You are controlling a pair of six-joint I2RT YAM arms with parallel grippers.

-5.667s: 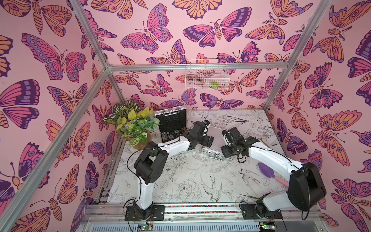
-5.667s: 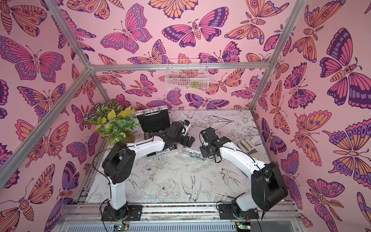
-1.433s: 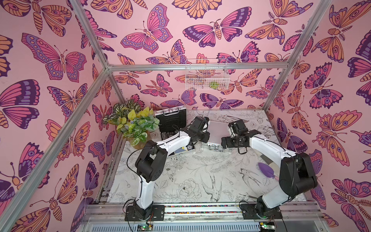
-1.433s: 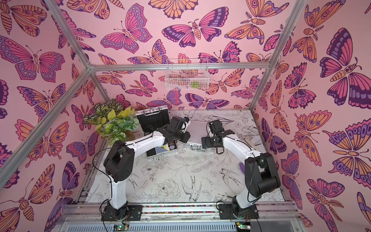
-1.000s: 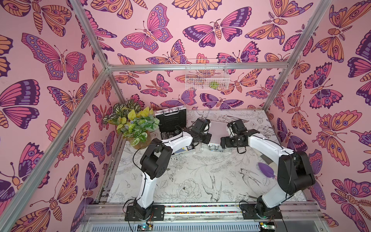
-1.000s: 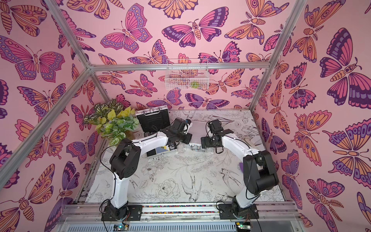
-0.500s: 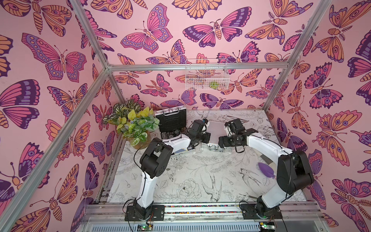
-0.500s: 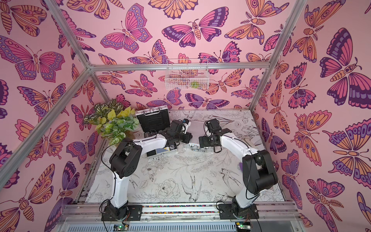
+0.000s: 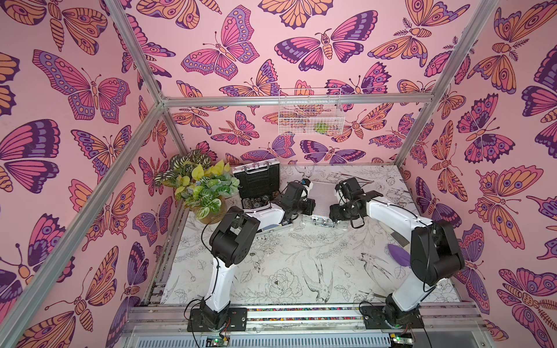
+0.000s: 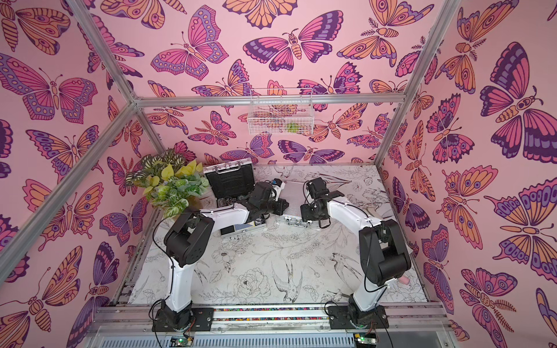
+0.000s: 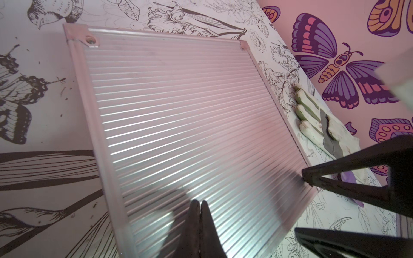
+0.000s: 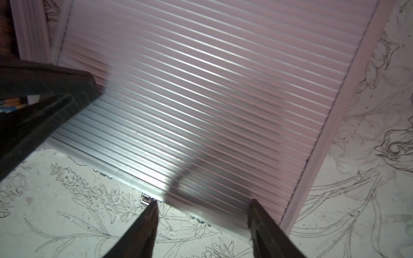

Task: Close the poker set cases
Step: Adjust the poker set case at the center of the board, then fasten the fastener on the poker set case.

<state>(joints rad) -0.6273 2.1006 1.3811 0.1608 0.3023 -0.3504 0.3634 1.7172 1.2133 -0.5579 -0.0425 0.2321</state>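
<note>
Since a few seconds ago the right arm (image 9: 391, 214) has drawn inward. Mid-table lies a silver case (image 9: 322, 197), its ribbed lid (image 11: 178, 111) facing up. At the back left, an open case (image 9: 256, 182) stands its lid upright over poker chips (image 9: 256, 201). A wall basket (image 9: 301, 119) holds something green (image 9: 322, 127). The left gripper (image 11: 200, 207), pinched closed, touches the ribbed lid. The right gripper (image 12: 202, 207) hovers parted and empty at its latch edge.

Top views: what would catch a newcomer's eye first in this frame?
The pink butterfly walls dominate on every side of the cell. On the table, both arms meet over a closed silver case near the middle. The left claw is shut above its ribbed lid and the right claw is open at its latch edge. Further back on the left, a second case stands open beside a leafy plant.
</note>
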